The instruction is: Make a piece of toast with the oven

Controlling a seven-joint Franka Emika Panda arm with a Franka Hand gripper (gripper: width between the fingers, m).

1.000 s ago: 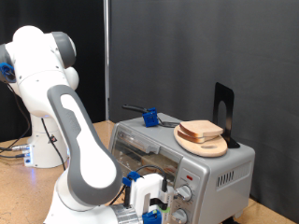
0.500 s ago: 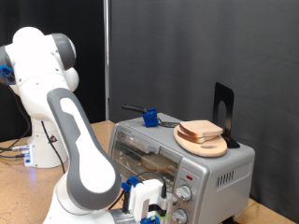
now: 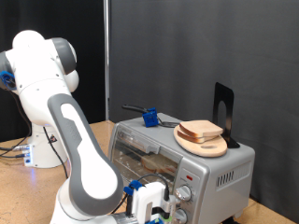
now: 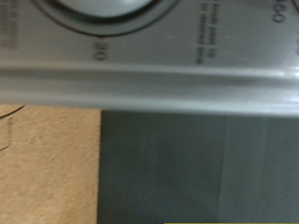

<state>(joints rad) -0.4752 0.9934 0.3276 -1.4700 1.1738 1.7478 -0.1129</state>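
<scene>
- Panda arm fills the exterior view's left: white base and shoulder up top, grey forearm sweeping down toward the bottom centre.
- Small white box with a blue light sits on the wooden table behind the arm, near the left edge.
- Gripper is low at the bottom centre, right in front of the oven's control panel, just beside the lower knob. Blue fittings show on the hand. Fingers are cut by the frame edge and blurred, so can't tell if the pincer is open or closed. Nothing visible between the fingers.
- Oven stands right of centre, silver-grey, glass door shut; wire rack dimly visible behind the glass. Upper knob sits above the lower one on the right-hand panel.
- Blue-handled utensil lies on the oven top, toward its back-left.
- Piece of toast is on a round wooden plate on the oven top, right side. Looks like more than one slice stacked there, hard to be sure at this resolution.
- Black upright stand rises just behind the plate, at the oven's right rear corner.
- Wrist view: very close on the oven panel, dial edge with a "20" mark under it, table and a dark surface past it. Fingers not in that view.
</scene>
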